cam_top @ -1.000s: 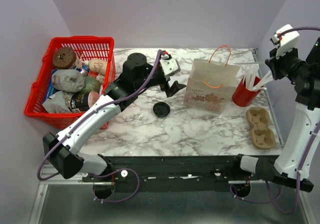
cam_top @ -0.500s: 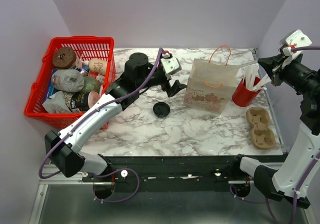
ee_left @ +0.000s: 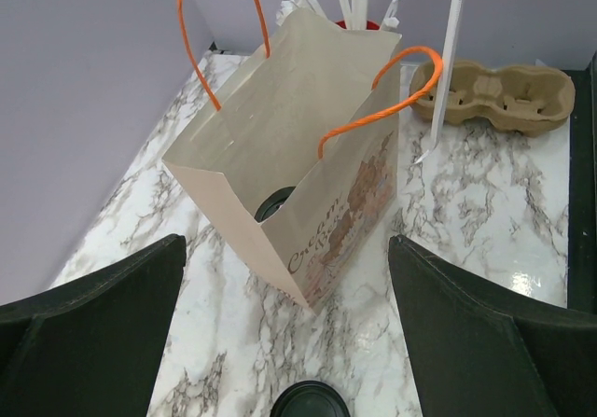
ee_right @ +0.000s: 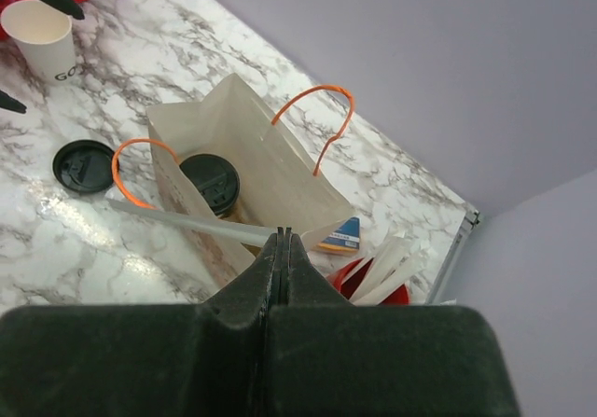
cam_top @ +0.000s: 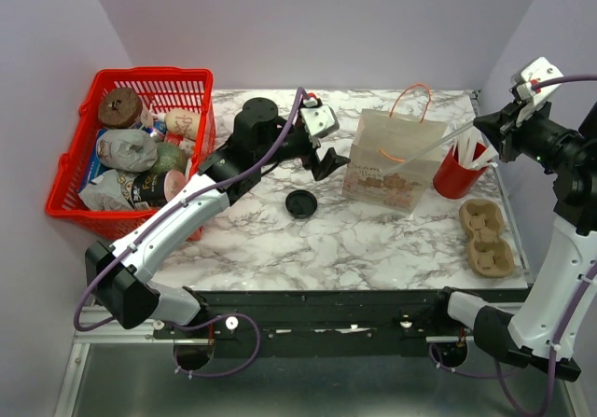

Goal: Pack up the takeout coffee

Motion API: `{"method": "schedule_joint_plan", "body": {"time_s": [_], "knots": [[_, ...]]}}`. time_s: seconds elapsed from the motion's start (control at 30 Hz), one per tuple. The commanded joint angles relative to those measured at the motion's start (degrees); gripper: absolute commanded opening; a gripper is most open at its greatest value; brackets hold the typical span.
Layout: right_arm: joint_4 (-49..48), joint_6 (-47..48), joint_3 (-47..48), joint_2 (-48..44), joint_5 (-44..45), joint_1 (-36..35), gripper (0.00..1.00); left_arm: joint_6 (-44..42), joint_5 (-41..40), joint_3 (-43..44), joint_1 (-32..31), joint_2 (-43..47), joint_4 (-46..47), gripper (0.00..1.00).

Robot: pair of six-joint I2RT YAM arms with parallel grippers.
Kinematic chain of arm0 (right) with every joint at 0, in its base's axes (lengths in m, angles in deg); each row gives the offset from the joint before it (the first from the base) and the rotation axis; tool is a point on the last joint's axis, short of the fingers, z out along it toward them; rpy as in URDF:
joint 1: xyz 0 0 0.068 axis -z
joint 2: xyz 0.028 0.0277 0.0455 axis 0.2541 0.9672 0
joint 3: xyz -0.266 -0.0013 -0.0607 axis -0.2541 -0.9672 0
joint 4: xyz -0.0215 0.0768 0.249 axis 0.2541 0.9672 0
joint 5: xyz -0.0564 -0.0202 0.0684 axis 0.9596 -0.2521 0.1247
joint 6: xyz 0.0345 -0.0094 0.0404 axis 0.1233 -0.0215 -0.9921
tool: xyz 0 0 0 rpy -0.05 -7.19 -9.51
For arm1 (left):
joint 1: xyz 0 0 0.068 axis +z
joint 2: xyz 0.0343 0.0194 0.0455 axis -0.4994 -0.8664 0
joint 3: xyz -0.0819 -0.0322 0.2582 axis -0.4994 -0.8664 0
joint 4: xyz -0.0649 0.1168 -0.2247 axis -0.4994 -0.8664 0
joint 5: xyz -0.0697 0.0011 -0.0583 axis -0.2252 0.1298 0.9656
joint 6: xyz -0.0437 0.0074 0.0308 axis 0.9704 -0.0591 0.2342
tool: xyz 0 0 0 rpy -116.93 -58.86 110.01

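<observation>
Takeout coffee (ee_right: 210,182) stands inside the paper bag (cam_top: 392,170). Only its black lid shows; the bag walls hide the cup. My right claw (ee_right: 283,237) is pinched tight on a wrapped straw (ee_right: 187,219), which I have swung in from high on the right to slant over the bag's mouth. My left claw (cam_top: 325,165) gapes wide and empty beside the bag. A loose lid (cam_top: 300,203) lies on the tabletop (cam_top: 373,240) nearby, and a red cup (cam_top: 455,179) of straws stands right of the bag.

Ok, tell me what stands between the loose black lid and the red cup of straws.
The paper bag stands between loose lid and red cup in the top view; the right wrist view shows the takeout coffee inside it.
</observation>
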Motion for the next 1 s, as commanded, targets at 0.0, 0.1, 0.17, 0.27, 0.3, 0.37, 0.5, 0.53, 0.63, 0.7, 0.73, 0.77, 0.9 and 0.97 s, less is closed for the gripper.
{"method": "schedule_joint_plan", "body": {"time_s": [0.0, 0.1, 0.17, 0.27, 0.3, 0.37, 0.5, 0.53, 0.63, 0.7, 0.73, 0.77, 0.9, 0.97], "knots": [[-3.12, -3.38, 2.38, 1.59, -6.88, 0.27, 0.01, 0.67, 0.98, 1.57, 0.10, 0.19, 0.86, 0.97], [-8.65, -10.22, 3.80, 3.08, -12.61, 0.27, 0.01, 0.23, 0.71, 1.57, 0.11, 0.36, 0.68, 0.97], [-13.03, -15.50, 3.71, 3.87, -14.28, 0.27, 0.01, 0.14, 0.71, 1.66, 0.11, 0.28, 0.59, 0.97], [-16.65, -19.74, 3.88, 5.28, -15.25, 0.27, 0.00, -0.12, 0.36, 1.83, 0.02, 0.63, 0.42, 0.97], [-17.01, -19.74, 3.97, 5.98, -14.12, 0.27, 0.01, -0.38, 0.36, 1.83, 0.10, 0.63, 0.16, 0.97], [-16.14, -18.78, 4.32, 6.68, -10.96, 0.27, 0.01, -0.82, 0.19, 1.83, 0.11, 0.80, -0.11, 0.97], [-11.40, -11.14, 3.98, 7.74, 0.97, 0.27, 0.00, -1.35, -0.17, 1.74, 0.19, 1.24, -0.64, 0.97], [-10.60, -7.73, 3.54, 7.74, 2.40, 0.27, 0.00, -1.52, -0.25, 1.66, 0.11, 1.33, -0.73, 0.97], [-8.32, -2.62, 0.20, 6.87, 6.97, 0.27, 0.00, -1.53, -0.25, 1.57, 0.11, 1.24, -0.64, 0.97], [-6.82, -0.15, -1.82, 5.99, 8.21, 0.27, 0.01, -1.35, -0.17, 1.48, 0.11, 1.07, -0.38, 0.97], [-6.73, 0.82, -4.35, 5.72, 8.74, 0.27, 0.00, -1.18, -0.08, 1.48, 0.11, 1.15, -0.20, 0.97], [-6.73, 1.09, -5.25, 5.55, 9.26, 0.27, 0.01, -1.00, 0.01, 1.48, 0.11, 0.98, -0.20, 0.97], [-3.92, 1.36, -6.40, 8.43, 12.86, 0.27, 0.01, -1.00, 0.45, 1.48, 0.11, 0.72, -0.20, 0.97], [-2.08, 0.13, -4.05, 10.02, 13.48, 0.27, 0.29, -0.91, 0.45, 1.65, 0.11, 0.72, -0.46, 0.97]]}}
